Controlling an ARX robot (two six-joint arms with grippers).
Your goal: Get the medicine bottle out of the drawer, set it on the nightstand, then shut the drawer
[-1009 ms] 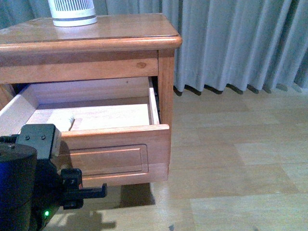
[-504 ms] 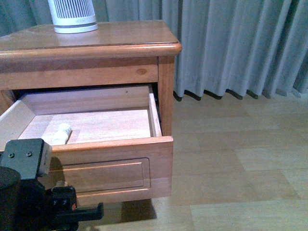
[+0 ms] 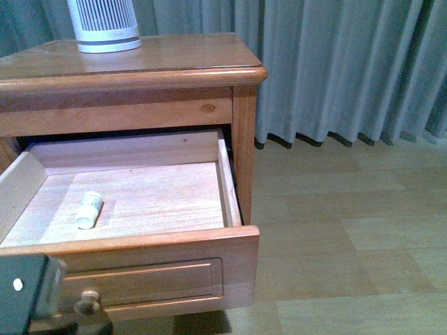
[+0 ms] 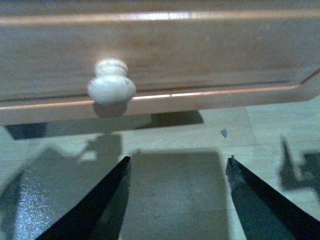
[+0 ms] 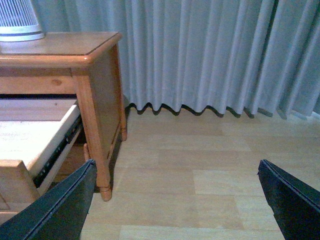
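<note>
White bottle (image 3: 89,209) inside drawer (image 3: 140,241); left end effector (image 4: 177,161) outside.

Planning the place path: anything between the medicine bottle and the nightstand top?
Nothing lies over the medicine bottle in the open drawer. Lifting it means clearing the nightstand top's overhanging front edge; a white ribbed device occupies its back left.
</note>
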